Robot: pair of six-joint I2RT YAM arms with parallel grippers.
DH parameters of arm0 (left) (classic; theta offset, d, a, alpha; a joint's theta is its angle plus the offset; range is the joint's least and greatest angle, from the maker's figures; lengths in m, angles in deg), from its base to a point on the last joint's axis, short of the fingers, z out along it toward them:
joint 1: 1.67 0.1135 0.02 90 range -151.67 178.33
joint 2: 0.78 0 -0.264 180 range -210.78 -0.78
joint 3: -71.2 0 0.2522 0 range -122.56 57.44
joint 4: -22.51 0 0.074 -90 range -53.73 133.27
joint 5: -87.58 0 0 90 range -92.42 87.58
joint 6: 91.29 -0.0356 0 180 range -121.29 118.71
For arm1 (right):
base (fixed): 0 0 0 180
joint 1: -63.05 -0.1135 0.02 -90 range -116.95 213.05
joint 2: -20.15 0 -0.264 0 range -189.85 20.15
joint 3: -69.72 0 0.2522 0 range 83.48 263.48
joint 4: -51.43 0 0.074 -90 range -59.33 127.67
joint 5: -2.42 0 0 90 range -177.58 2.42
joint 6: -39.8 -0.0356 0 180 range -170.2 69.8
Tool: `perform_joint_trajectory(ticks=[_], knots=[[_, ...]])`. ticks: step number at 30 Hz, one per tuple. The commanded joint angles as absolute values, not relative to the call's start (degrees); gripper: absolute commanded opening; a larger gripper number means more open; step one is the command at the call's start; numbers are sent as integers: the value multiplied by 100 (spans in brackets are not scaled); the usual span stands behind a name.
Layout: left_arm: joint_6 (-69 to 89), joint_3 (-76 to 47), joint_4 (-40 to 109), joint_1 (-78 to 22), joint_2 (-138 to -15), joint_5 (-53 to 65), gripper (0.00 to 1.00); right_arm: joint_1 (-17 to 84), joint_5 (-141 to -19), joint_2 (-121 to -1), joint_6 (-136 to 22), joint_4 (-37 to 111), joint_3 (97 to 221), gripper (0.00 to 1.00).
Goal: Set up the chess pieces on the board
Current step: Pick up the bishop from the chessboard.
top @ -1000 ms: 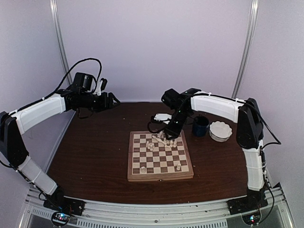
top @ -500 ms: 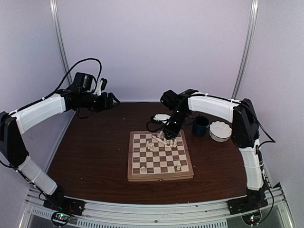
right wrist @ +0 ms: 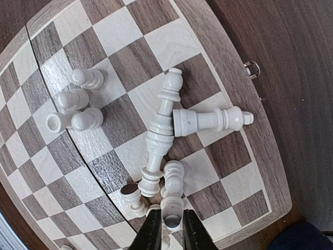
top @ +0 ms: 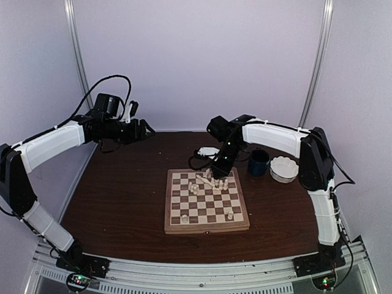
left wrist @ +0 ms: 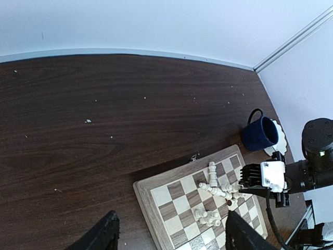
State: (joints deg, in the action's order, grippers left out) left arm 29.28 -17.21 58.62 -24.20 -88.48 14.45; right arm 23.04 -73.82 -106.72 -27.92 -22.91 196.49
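Observation:
The board (top: 205, 228) lies in the middle of the table, with cream chess pieces (top: 211, 180) heaped on its far squares. Two more stand near its front edge. My right gripper (top: 215, 174) reaches down into that heap. In the right wrist view its fingers (right wrist: 152, 229) press both sides of a small lying piece (right wrist: 172, 214), next to a toppled tall piece (right wrist: 161, 130) and a lying king (right wrist: 208, 120). Four pawns (right wrist: 78, 104) stand further left on the board (right wrist: 244, 109). My left gripper (top: 147, 130) hangs high at the back left, open and empty (left wrist: 171, 239), overlooking the board (left wrist: 143, 208).
A dark blue mug (top: 258, 162) and a white scalloped bowl (top: 284, 168) stand to the right of the board's far corner. The mug (left wrist: 258, 134) also shows in the left wrist view. Walls close the table at the back and sides.
My right gripper's jaws have closed in on a small piece in the heap, and the arm shifted slightly left. The left arm has not moved.

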Motion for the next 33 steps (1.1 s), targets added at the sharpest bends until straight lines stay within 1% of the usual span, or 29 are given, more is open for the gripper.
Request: perform_joint_trajectory(ticks=[1,6,10,16,26,33], knots=[[2952,-1850,5643,-2356,-8849,1506,70,2350,-7333,-10821,-2831,-2361,19752,19],[2956,-1850,5646,-2356,-8849,1502,70,2347,-7364,-10867,-2831,-2375,19752,18],[2956,-1850,5644,-2356,-8845,1501,70,2350,-7375,-10851,-2833,-2376,19765,13],[2954,-1850,5649,-2356,-8844,1501,70,2346,-7446,-10744,-2823,-2438,19778,9],[2965,-1842,5649,-2356,-8871,1520,69,2348,-7773,-9768,-2722,-2236,19312,7],[2982,-1838,5639,-2356,-8894,1539,70,2235,-7418,-9095,-2569,-2148,18700,7]])
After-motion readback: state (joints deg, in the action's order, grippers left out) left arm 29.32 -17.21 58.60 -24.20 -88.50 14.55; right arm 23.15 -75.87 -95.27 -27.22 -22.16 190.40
